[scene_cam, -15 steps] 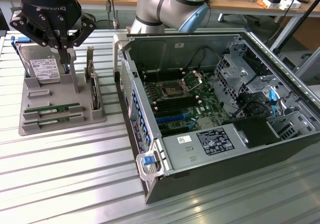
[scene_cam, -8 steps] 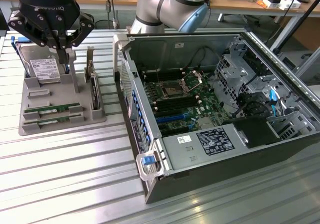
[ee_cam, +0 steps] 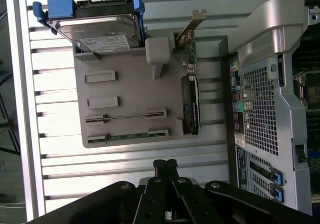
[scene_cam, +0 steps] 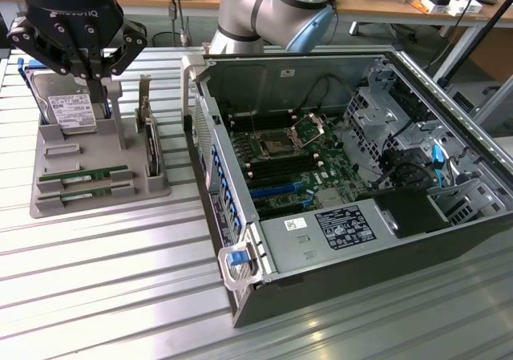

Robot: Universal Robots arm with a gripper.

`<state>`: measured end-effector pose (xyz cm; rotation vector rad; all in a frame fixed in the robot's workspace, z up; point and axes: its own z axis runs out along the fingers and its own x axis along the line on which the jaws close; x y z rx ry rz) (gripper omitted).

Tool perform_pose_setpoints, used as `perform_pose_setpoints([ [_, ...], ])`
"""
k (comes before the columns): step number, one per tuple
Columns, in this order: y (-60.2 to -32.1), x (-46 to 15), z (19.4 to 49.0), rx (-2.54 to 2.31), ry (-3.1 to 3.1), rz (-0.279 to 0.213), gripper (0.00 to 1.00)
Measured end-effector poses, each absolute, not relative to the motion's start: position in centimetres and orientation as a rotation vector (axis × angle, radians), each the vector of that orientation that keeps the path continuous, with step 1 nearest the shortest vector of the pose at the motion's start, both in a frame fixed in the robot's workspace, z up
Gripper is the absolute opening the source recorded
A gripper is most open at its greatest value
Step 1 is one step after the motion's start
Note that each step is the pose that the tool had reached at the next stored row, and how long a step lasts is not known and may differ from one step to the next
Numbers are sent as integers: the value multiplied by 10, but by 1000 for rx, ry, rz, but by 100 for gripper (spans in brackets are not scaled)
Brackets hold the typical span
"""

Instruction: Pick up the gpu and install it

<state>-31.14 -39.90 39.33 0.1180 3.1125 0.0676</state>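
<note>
A thin green board stick lies on edge in a slot of the grey holder [scene_cam: 56, 200] [ee_cam: 130, 84]. A similar stick sits in the neighbouring slot. My gripper [scene_cam: 92, 75] [ee_cam: 165, 163] hangs above the holder, close to the hard drive end in the exterior view. Its fingers are shut together with nothing between them, and it touches nothing. The open computer case [scene_cam: 264, 252] [ee_cam: 265, 104] stands beside the holder, on the exterior view's right, with the motherboard [scene_cam: 288, 163] exposed.
A silver hard drive in blue rails [scene_cam: 68, 111] [ee_cam: 97, 32] leans at the holder's far end. The gpu, an upright dark card with a metal bracket [scene_cam: 151, 147] [ee_cam: 190, 104], stands on the holder's edge nearest the case. Everything rests on a ribbed aluminium table [scene_cam: 112, 280]. Desks stand behind.
</note>
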Motion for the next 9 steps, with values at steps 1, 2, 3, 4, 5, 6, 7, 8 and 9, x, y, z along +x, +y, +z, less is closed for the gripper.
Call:
perform_pose_setpoints([
  [1,-399,-312,393,118,3112,68,11],
  [2,-399,-312,393,118,3112,68,11],
  [3,-399,-313,393,118,3112,68,11],
  [4,-399,-313,393,118,3112,68,11],
  [5,-399,-314,393,118,3112,68,11],
  [6,-399,-314,393,118,3112,68,11],
  [7,-399,-314,393,118,3112,68,11],
  [8,-399,-315,393,118,3112,68,11],
  [9,-399,-315,393,118,3112,68,11],
])
